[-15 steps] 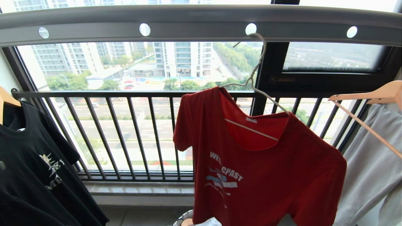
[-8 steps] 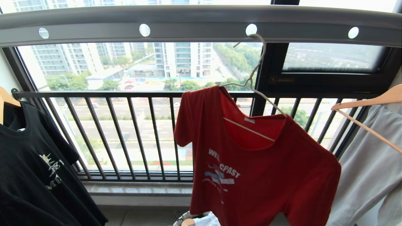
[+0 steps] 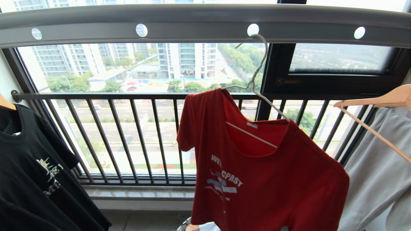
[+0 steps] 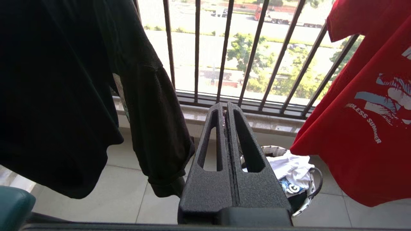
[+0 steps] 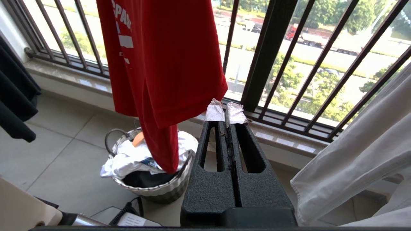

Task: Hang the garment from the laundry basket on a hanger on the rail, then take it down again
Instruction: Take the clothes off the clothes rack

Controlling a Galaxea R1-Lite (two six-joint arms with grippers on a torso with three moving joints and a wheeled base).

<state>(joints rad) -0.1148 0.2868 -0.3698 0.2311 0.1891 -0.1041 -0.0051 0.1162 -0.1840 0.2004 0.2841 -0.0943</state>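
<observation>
The red garment (image 3: 263, 179) hangs tilted on the thin wire hanger (image 3: 257, 77), whose hook sits in a hole of the grey rail (image 3: 199, 24). Its hem dangles over the laundry basket (image 5: 151, 186) on the floor, also seen in the left wrist view as the laundry basket (image 4: 305, 202). My left gripper (image 4: 225, 106) is shut and empty, low down between the black shirt and the garment (image 4: 369, 106). The right gripper (image 5: 226, 110) is shut and empty too, beside the garment (image 5: 160, 64) and clear of it. Neither gripper shows in the head view.
A black printed T-shirt (image 3: 35, 173) hangs at the left and a white garment (image 3: 379, 179) on a wooden hanger (image 3: 375, 102) at the right. The dark window railing (image 3: 144, 134) stands behind. White clothes (image 5: 128, 157) fill the basket. A cable and device (image 5: 128, 218) lie on the floor.
The garment and the hanger have swung slightly on the rail, and the white garment's wooden hanger has rocked. No gripper shows in the head view before or now.
</observation>
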